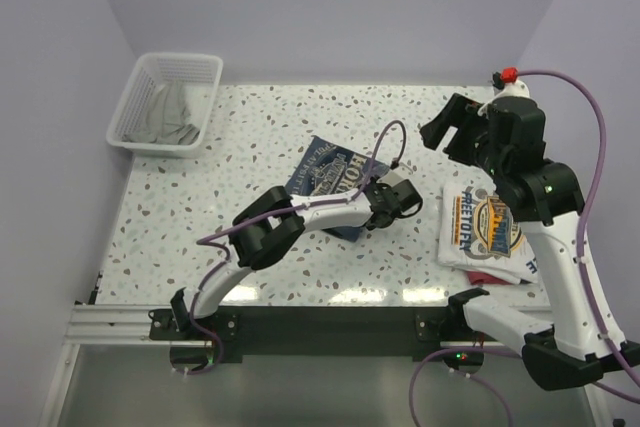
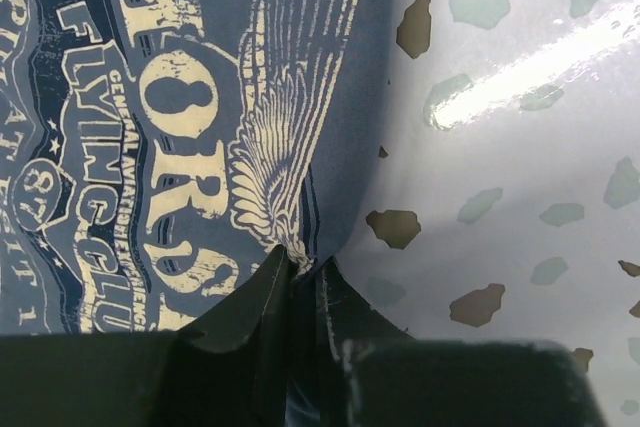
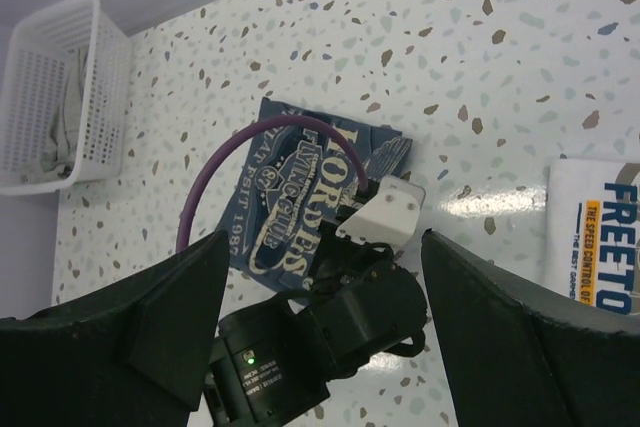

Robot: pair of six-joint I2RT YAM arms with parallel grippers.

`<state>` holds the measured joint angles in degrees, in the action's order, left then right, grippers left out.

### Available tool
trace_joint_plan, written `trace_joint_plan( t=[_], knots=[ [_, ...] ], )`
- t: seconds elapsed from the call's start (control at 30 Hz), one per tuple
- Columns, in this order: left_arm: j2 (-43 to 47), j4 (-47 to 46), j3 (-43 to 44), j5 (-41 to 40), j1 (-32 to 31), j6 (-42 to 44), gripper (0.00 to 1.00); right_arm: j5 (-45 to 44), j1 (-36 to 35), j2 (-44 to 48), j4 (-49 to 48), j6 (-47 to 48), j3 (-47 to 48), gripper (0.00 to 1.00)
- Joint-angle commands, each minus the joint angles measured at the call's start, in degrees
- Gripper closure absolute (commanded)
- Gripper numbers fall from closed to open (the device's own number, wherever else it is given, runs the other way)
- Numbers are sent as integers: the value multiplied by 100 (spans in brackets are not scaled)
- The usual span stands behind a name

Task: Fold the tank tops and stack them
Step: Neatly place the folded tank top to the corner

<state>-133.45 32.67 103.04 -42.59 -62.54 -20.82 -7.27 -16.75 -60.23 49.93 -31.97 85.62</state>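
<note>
The folded slate-blue tank top (image 1: 328, 169) with white lettering lies mid-table; it also fills the left wrist view (image 2: 150, 147) and shows in the right wrist view (image 3: 290, 187). My left gripper (image 1: 372, 209) is low at its right edge, and its dark fingers (image 2: 300, 262) are pinched together on the cloth's edge. The folded white tank top (image 1: 485, 227) with a blue-orange graphic lies at the right, and its corner shows in the right wrist view (image 3: 600, 237). My right gripper (image 1: 455, 127) hangs high above the table's back right, with its fingers (image 3: 325, 237) wide apart and nothing between them.
A white mesh basket (image 1: 140, 97) holding grey cloth (image 1: 172, 112) stands at the back left corner and shows in the right wrist view (image 3: 40, 67). A bit of red cloth (image 1: 485, 275) pokes out under the white top. The left arm's purple cable (image 1: 390, 137) loops above the blue top.
</note>
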Motion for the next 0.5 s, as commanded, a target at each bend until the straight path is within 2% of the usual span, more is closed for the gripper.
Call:
trace_joint_plan(
  t=[0.0, 0.07, 0.1, 0.17, 0.33, 0.47],
  knots=[
    [29, -32, 224, 346, 32, 113, 89, 243, 14, 178, 192, 15, 376, 19],
    [90, 55, 374, 819, 40, 78, 98, 278, 5, 239, 288, 32, 463, 19],
    [178, 64, 496, 1066, 67, 34, 100, 313, 5, 292, 306, 24, 473, 19],
    [319, -49, 567, 1802, 93, -211, 100, 349, 5, 424, 359, -2, 473, 19],
    [723, -321, 691, 2868, 128, -1088, 100, 489, 5, 643, 473, -55, 490, 19],
    [1048, -1119, 340, 3712, 155, -1950, 100, 542, 5, 740, 570, -82, 499, 19]
  ],
)
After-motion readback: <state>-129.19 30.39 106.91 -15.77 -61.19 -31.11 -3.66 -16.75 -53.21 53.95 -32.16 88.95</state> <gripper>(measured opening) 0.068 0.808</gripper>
